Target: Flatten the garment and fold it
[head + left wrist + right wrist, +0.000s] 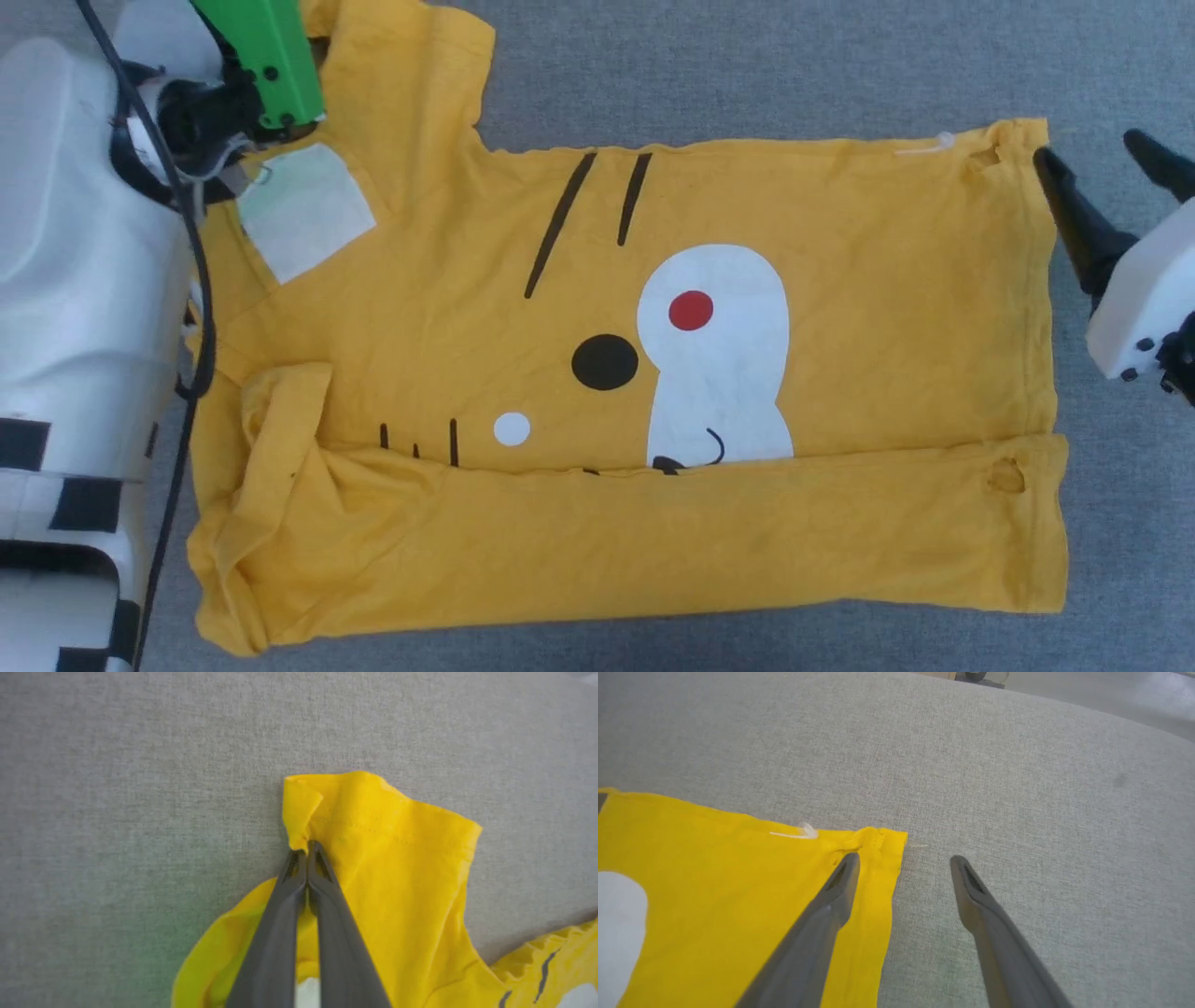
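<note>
The yellow T-shirt garment (467,317) lies sideways on the grey cloth surface, collar to the left and hem to the right. Its near long side is folded over and covers the lower part of the face print. My left gripper (306,848) is shut on the folded edge of the far sleeve (373,826); in the head view its green wrist part (271,65) sits at the top left. My right gripper (1088,149) is open at the far hem corner (878,840), with one finger (840,877) over the cloth and the other over the bare surface.
The grey fabric surface (747,65) stretches beyond the shirt on the far and right sides. My white body and a black cable (201,299) crowd the left edge. A white label (303,210) lies at the collar. Small holes (1005,477) mark the hem.
</note>
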